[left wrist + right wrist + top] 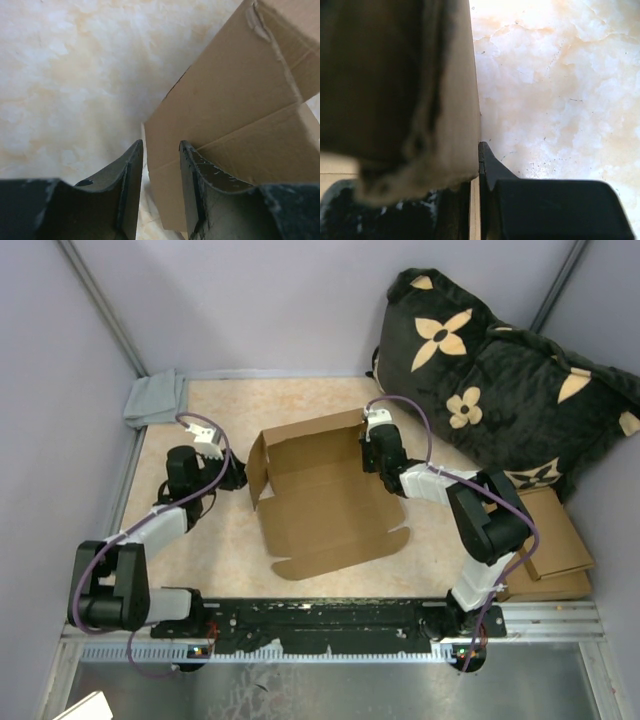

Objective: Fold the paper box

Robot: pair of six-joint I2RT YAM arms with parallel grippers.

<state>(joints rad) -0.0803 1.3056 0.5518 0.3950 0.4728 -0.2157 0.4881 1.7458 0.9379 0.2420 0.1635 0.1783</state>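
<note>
The paper box [325, 495] is a brown die-cut sheet lying open in the middle of the table, with its back wall and left flap raised. My left gripper [236, 478] is just left of the raised left flap. In the left wrist view it [160, 146] is open, and the flap's edge [230, 115] stands in front of and between the fingers. My right gripper [373, 455] is at the box's right wall. In the right wrist view it [476, 150] is shut on a thin cardboard wall [465, 100]; the blurred cardboard hides its left finger.
A black cushion with tan flowers [500, 380] fills the back right corner. Stacked thicker cardboard pieces [555, 540] lie at the right edge. A grey cloth [155, 398] is in the back left corner. Grey walls enclose the table.
</note>
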